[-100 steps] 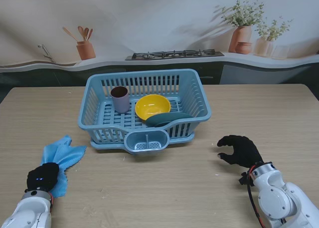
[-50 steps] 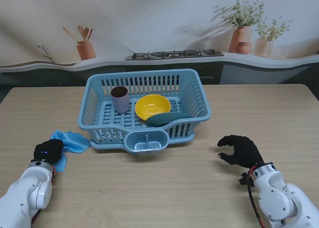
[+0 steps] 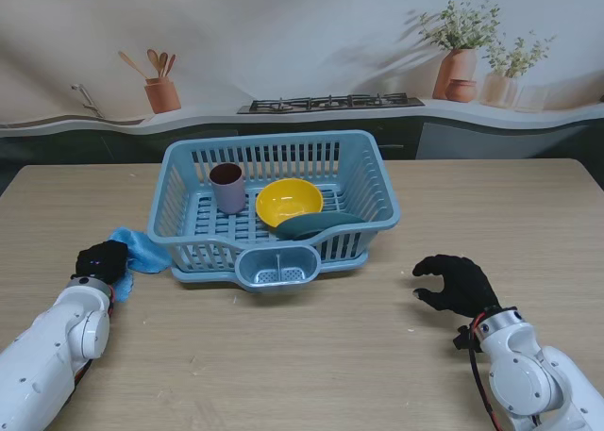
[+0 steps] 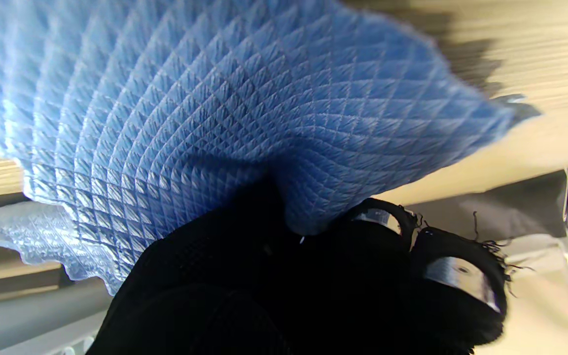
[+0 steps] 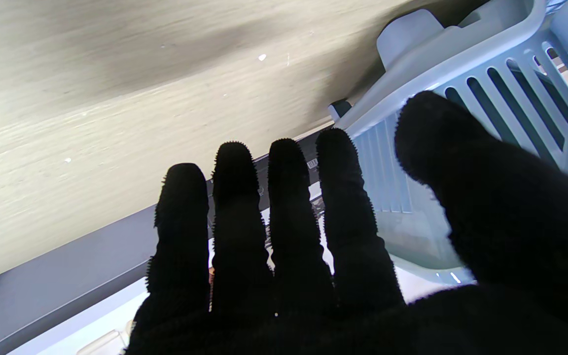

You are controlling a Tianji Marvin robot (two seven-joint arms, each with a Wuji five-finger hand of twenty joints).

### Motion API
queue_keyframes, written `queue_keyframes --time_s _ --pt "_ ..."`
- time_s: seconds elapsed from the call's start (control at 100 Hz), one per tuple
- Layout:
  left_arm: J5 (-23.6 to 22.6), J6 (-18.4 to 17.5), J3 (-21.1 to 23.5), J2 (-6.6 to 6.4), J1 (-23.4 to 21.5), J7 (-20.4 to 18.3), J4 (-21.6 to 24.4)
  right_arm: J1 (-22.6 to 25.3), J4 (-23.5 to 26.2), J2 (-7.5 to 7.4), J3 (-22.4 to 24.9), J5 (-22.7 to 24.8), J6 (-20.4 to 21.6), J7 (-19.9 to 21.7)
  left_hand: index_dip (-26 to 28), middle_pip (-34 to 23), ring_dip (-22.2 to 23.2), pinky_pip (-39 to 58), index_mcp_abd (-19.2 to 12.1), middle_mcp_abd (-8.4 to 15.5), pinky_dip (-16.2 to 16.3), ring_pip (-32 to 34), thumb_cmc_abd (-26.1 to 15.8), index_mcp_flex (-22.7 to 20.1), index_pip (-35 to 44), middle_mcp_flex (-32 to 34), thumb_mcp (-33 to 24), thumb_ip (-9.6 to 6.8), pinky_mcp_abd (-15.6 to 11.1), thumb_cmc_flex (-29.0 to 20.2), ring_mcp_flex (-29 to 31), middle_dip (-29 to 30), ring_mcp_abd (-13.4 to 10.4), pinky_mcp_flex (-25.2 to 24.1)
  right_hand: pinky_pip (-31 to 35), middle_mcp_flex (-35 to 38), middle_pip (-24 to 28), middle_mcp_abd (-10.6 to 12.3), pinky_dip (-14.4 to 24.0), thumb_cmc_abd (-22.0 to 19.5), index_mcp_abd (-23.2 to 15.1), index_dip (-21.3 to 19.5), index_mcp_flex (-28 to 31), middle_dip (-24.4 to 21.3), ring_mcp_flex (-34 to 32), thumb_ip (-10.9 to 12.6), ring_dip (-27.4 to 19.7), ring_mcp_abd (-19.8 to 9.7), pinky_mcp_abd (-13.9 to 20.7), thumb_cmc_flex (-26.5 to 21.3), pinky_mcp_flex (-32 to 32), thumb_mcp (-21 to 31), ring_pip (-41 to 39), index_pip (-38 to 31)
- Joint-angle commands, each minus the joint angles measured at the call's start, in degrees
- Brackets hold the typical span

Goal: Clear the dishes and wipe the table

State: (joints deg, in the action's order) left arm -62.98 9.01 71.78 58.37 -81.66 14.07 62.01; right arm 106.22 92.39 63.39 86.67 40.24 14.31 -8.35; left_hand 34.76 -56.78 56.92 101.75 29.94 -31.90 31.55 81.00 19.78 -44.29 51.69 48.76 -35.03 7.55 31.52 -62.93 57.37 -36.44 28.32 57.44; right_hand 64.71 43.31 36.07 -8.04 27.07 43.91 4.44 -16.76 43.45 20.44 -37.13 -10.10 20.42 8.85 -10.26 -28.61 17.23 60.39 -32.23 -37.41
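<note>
Wiping goes best if the left robot hand, clamped on the quilted blue cloth, presses flat along the wooden table; the right robot hand rests spread and empty.

The left hand is clenched low at the left, while the right hand hovers with fingers spread.

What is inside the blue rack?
The rack holds an upright cup, a yellow bowl and a dark green dish leaning at its near wall. The dish's lower part is hidden by the wall.
</note>
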Motion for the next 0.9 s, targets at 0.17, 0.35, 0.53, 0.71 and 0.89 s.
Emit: queue_keyframes --time_s 0.17,0.35,0.53,0.71,0.89 --pt "-1.0 -5.0 0.6 0.46 -0.4 5.3 -2.6 0.1 0.4 0.1 0.0 0.1 -0.1 0.7 -8.6 11.1 -2.1 -5.9 -14.9 2.1 13.3 -9.6 5.0 -1.0 -4.2 -3.7 -0.3 -0.63 6.0 -6.8 -11.3 -0.2 7.8 -12.3 0.3 -1.1 -0.7 0.5 0.4 0.3 0.5 -0.4 -1.1 -0.6 1.3 1.1 0.0 -1.0 -0.6 0.5 -0.6 -0.3 0.3 0.2" --pt "-3.2 -8.7 2.5 0.1 -1.2 9.3 -2.3 -0.1 0.3 0.08 -0.1 0.1 -0.1 0.8 -9.7 14.6 -6.1 -15.2 -15.6 4.5 16.1 -17.7 8.6 2.9 -6.5 -9.6 -5.2 0.75 6.7 -1.3 -20.1 0.6 7.4 -22.2 0.2 -1.1 -0.7 0.6 0.4 0.4 0.5 -0.4 -1.2 -0.6 1.3 1.1 0.0 -0.9 -0.5 0.6 -0.7 -0.4 0.3 0.3" --pt "-4.4 -12.3 5.1 0.02 -2.3 12.7 -1.2 -0.3 -0.1 0.07 -0.1 0.1 0.2 0.8 -11.0 13.9 -8.1 -23.5 -15.2 5.8 16.3 -22.4 9.5 5.9 -9.9 -16.9 -6.5 1.23 7.1 2.1 -27.2 3.2 7.3 -32.4 0.2 -1.0 -0.7 0.5 0.4 0.4 0.4 -0.4 -1.2 -0.6 1.3 1.1 0.0 -1.0 -0.6 0.6 -0.7 -0.3 0.3 0.3" --pt "-6.0 -16.4 6.8 -0.24 -2.9 17.6 -0.8 -0.4 -0.3 0.08 -0.1 0.1 0.5 0.6 -10.5 12.4 -8.8 -26.3 -15.3 6.5 16.1 -23.5 10.8 7.0 -11.1 -19.3 -10.5 1.86 6.4 6.9 -29.3 6.1 6.7 -36.1 0.2 -1.1 -0.7 0.5 0.5 0.5 0.5 -0.4 -1.2 -0.5 1.3 1.1 0.0 -1.0 -0.7 0.7 -0.7 -0.3 0.3 0.3" --pt "-7.8 -17.9 9.0 -0.37 -5.2 20.1 1.4 -0.5 -0.5 0.08 0.0 0.0 1.0 0.6 -10.8 15.7 -11.1 -29.6 -14.8 7.7 14.2 -28.4 10.4 7.9 -14.5 -22.5 -14.1 1.68 5.5 11.9 -34.2 8.4 6.2 -42.2 0.1 -1.1 -0.7 0.6 0.5 0.6 0.5 -0.4 -1.2 -0.5 1.4 1.0 0.0 -1.0 -0.8 0.8 -0.8 -0.4 0.4 0.3"
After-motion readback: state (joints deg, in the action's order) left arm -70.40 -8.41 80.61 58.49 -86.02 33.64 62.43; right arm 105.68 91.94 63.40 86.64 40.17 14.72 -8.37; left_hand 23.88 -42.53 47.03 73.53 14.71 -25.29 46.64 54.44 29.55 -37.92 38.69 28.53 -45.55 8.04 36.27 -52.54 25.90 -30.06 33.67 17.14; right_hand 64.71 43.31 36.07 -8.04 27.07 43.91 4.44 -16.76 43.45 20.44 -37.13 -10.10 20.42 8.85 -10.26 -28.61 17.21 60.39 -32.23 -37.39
